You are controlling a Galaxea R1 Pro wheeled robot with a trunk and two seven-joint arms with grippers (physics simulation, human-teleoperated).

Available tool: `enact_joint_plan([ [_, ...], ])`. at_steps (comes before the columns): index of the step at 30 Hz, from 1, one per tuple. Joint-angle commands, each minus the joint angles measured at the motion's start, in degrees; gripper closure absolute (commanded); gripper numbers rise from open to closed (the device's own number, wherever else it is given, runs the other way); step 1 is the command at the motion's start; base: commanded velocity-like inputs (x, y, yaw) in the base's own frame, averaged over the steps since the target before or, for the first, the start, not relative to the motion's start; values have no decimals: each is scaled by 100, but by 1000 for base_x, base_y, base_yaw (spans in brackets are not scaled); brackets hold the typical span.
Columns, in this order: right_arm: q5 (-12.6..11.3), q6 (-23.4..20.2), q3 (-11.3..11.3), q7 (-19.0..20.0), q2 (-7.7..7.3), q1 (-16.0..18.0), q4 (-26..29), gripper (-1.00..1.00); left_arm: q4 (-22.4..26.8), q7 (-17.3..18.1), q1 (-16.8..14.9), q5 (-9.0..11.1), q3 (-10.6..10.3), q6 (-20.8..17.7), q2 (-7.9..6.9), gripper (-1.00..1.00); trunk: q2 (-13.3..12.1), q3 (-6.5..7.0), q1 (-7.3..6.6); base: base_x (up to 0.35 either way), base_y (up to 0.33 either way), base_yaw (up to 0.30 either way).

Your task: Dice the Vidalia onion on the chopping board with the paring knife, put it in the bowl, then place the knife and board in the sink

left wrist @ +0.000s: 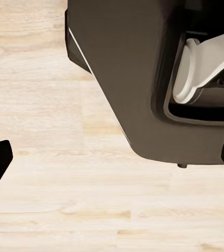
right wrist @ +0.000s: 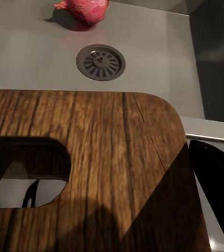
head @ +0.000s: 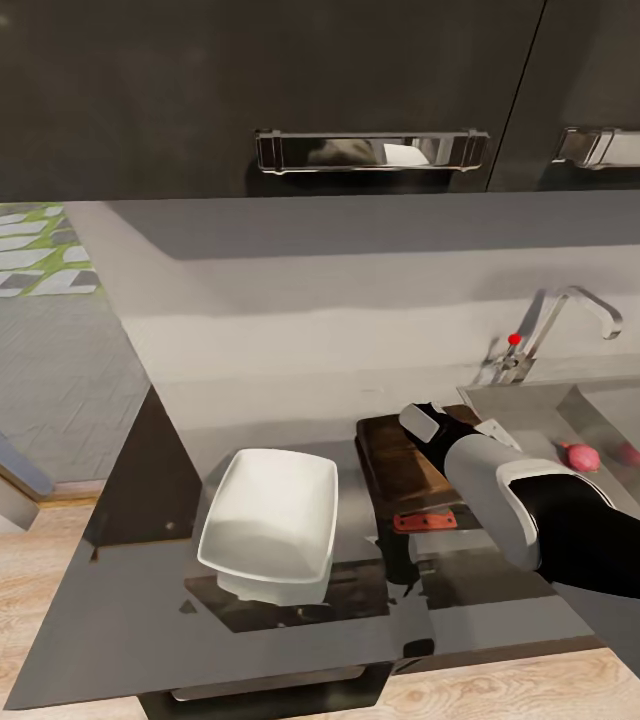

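Note:
The dark brown chopping board point(head: 397, 462) lies on the glossy grey countertop point(head: 130, 610), just left of the sink point(head: 620, 405). At the board's near end rests the paring knife point(head: 425, 521), its red handle showing. A white squarish bowl point(head: 272, 522) sits to the left of the board. The reddish onion point(head: 583, 456) lies in the sink basin, and the right wrist view has the onion point(right wrist: 83, 9) beyond the round drain point(right wrist: 100, 62). My right gripper point(head: 422, 420) hovers open, low over the board's point(right wrist: 117, 157) slotted far end, holding nothing. The left gripper point(left wrist: 112, 163) hangs open above the wooden floor.
A chrome tap point(head: 575, 305) with a red-knobbed lever point(head: 514, 339) stands behind the sink. Dark wall cabinets with steel handles point(head: 370, 150) hang overhead. The countertop ends at the left, beyond which there is wooden floor point(head: 30, 350). My own base point(left wrist: 143, 79) shows above the plank floor.

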State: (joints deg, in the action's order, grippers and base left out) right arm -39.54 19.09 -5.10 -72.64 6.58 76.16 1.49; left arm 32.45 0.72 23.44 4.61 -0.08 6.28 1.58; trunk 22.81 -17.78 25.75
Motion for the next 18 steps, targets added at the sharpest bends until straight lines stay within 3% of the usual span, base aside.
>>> enact_joint_plan([
  [1, -54, 34, -53, -1, 1, 4, 0, 100, 1, 7, 3, 48, -1, 6, 1, -100, 11, -9, 3, 0, 0, 0],
  [18, -219, 34, -53, 65, 0, 4, -9, 100, -63, 7, 3, 45, -1, 7, 1, -100, 11, -9, 3, 0, 0, 0],
])
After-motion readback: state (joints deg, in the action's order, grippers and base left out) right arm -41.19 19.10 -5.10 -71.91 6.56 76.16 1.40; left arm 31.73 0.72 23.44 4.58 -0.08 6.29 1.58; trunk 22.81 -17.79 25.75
